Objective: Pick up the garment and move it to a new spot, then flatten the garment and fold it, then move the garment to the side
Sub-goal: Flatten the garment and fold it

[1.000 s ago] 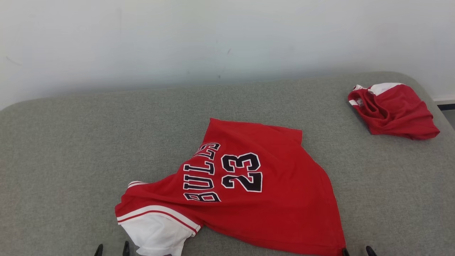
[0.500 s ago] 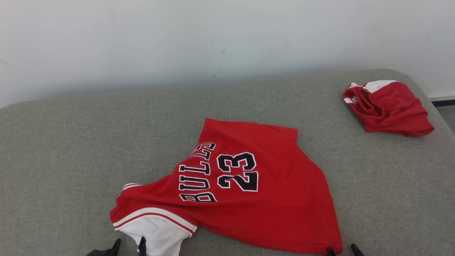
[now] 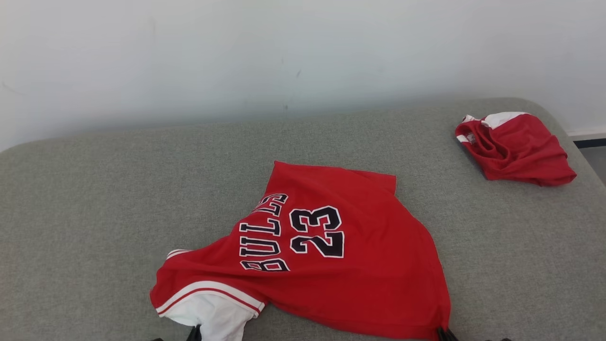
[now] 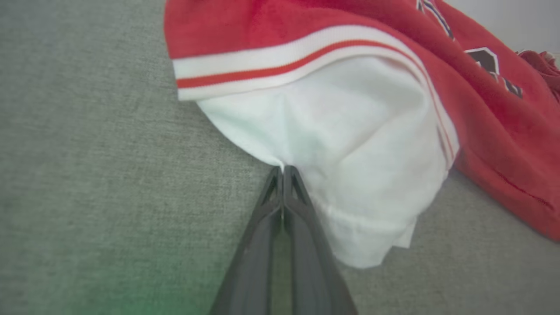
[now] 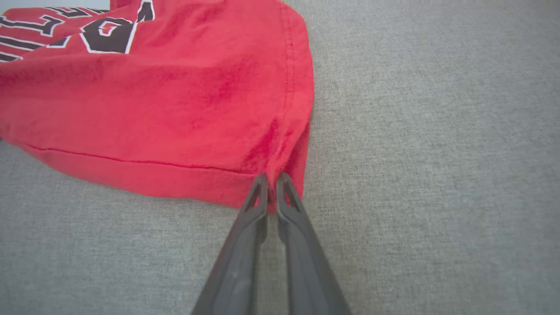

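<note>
A red jersey (image 3: 331, 255) printed BULLS 23 lies rumpled on the grey cushion, with a white sleeve (image 3: 213, 315) at its near left. In the left wrist view my left gripper (image 4: 283, 170) is shut on the edge of that white sleeve (image 4: 341, 144). My right gripper (image 5: 271, 181) is shut on the red hem corner (image 5: 284, 144) at the jersey's near right. In the head view the left gripper (image 3: 194, 334) and right gripper (image 3: 445, 334) barely peek over the bottom edge.
A second red and white garment (image 3: 513, 149) sits bunched at the far right of the grey upholstered surface (image 3: 94, 199). A pale wall (image 3: 284, 47) rises behind it. The cushion's right edge drops off beside the bunched garment.
Both grippers have closed: the left on the white sleeve, the right on the red hem corner. The head camera has shifted a little, so the scene sits slightly lower.
</note>
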### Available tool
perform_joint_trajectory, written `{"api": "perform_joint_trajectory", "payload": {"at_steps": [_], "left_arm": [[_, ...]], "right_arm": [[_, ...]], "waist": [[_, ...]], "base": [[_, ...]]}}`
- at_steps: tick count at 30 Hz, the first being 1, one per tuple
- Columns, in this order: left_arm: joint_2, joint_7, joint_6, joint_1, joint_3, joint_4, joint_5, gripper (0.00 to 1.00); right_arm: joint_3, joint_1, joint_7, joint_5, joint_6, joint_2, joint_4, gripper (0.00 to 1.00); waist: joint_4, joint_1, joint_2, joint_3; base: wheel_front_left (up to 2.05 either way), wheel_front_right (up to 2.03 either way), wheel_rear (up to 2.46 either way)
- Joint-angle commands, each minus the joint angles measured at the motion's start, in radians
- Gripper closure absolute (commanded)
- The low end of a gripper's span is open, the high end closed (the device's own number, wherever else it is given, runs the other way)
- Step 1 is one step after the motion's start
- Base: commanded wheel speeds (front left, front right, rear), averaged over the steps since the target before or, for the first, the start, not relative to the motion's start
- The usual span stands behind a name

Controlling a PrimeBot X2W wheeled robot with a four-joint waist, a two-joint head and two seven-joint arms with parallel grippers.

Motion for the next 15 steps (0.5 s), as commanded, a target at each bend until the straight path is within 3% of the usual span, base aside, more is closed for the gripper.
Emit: {"api": "perform_joint_trajectory", "payload": {"at_steps": [1, 5, 15], "left_arm": [[-0.001, -0.001, -0.001, -0.006, -0.01, 0.005, -0.016, 1.0], [0.013, -0.002, 0.0, 0.005, -0.005, -0.026, -0.038, 1.0], [0.044, -0.002, 0.0, 0.116, 0.065, -0.18, 0.039, 1.0]], "right_arm": [[0.005, -0.018, -0.004, 0.009, -0.003, 0.003, 0.014, 1.0], [0.01, -0.027, -0.004, 0.023, -0.003, -0.012, 0.011, 1.0], [-0.021, 0.075, -0.004, 0.033, -0.003, -0.04, -0.118, 1.0]], "waist": [[0.001, 0.0, 0.0, -0.002], [0.006, 0.0, 0.0, -0.005], [0.018, 0.0, 0.0, -0.009]], "base": [[0.0, 0.0, 0.0], [0.0, 0.0, 0.0], [0.0, 0.0, 0.0]]}}
